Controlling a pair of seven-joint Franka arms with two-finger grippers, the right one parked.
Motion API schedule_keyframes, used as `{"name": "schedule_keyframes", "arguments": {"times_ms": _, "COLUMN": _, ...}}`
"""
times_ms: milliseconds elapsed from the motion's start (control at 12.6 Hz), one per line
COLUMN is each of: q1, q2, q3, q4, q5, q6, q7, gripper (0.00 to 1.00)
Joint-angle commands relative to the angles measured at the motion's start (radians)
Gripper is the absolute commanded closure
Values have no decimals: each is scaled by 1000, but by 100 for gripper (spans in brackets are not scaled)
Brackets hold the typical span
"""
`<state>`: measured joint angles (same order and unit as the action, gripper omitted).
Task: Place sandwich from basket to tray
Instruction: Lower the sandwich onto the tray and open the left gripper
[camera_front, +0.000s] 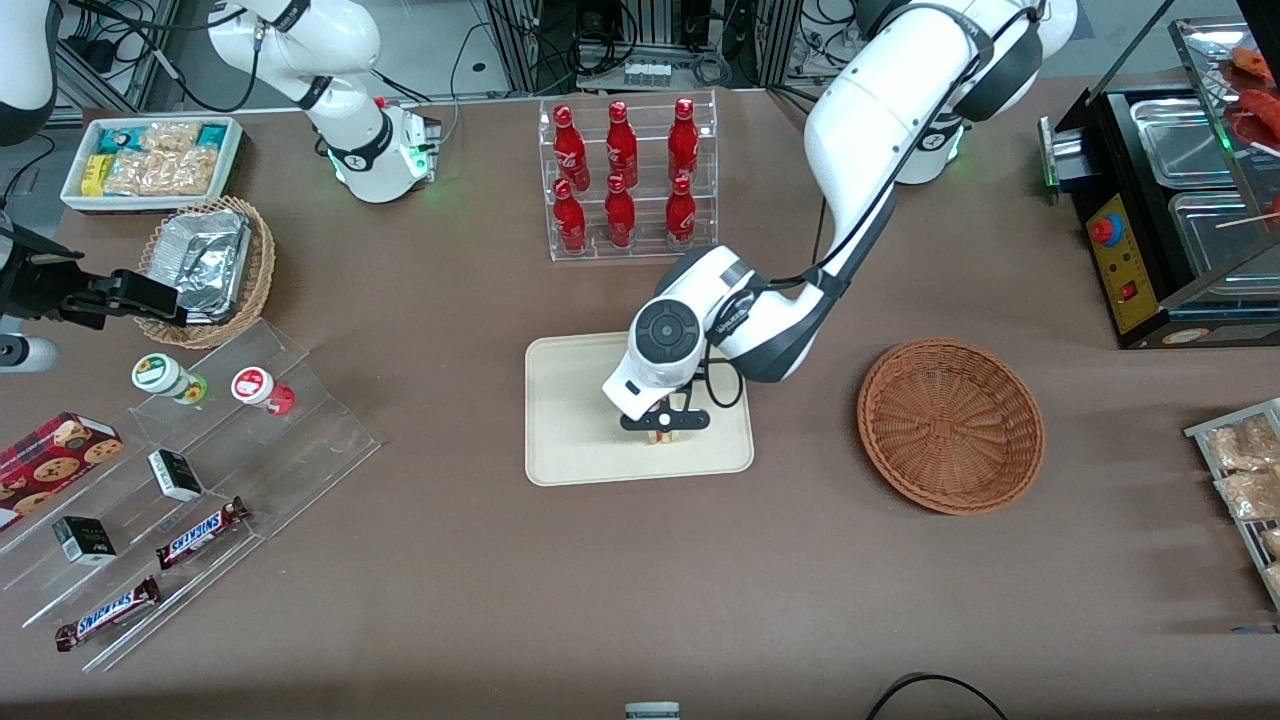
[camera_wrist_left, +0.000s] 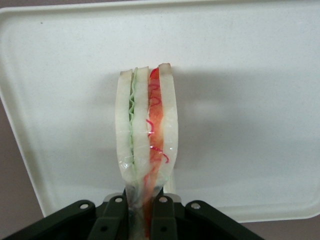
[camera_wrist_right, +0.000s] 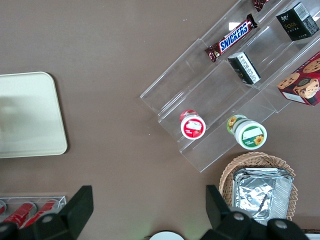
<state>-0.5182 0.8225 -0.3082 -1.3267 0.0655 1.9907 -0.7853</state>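
My left gripper (camera_front: 665, 432) hangs over the cream-beige tray (camera_front: 570, 440), near its middle. It is shut on the sandwich (camera_wrist_left: 146, 130), a clear-wrapped wedge of pale bread with green and red-orange layers, pinched at its wrapper end between the black fingers (camera_wrist_left: 164, 220). A small part of the sandwich (camera_front: 661, 436) shows under the gripper in the front view. The wrist view shows the tray (camera_wrist_left: 240, 100) right beneath the sandwich. The reddish-brown wicker basket (camera_front: 950, 425) sits empty beside the tray, toward the working arm's end.
A clear rack of red bottles (camera_front: 625, 180) stands farther from the camera than the tray. Toward the parked arm's end are an acrylic stepped display (camera_front: 200, 470) with snacks, a tan basket with a foil container (camera_front: 205, 265) and a white bin (camera_front: 150, 160). A black food warmer (camera_front: 1170, 200) stands at the working arm's end.
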Motion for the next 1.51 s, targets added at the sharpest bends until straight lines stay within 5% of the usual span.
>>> {"name": "schedule_keyframes", "arguments": {"times_ms": 0, "q1": -13, "q2": 46, "q3": 3, "q4": 73, "q5": 17, "q6": -18, "q7": -17, "gripper": 100}}
{"name": "schedule_keyframes", "arguments": {"times_ms": 1030, "q1": -49, "q2": 72, "q3": 9, "q4": 106, "q5": 19, "q6": -18, "q7": -91, "gripper": 100}}
{"name": "schedule_keyframes", "arguments": {"times_ms": 1110, "q1": -49, "q2": 72, "q3": 9, "q4": 106, "q5": 19, "q6": -18, "q7": -89, "gripper": 93}}
{"name": "schedule_keyframes", "arguments": {"times_ms": 1348, "q1": -49, "q2": 75, "q3": 11, "q4": 106, "q5": 19, "q6": -15, "q7": -88, "gripper": 0}}
{"name": "schedule_keyframes", "arguments": {"times_ms": 1427, "q1": -49, "q2": 78, "q3": 11, "q4": 106, "q5": 20, "q6": -15, "q7": -89, "gripper": 0}}
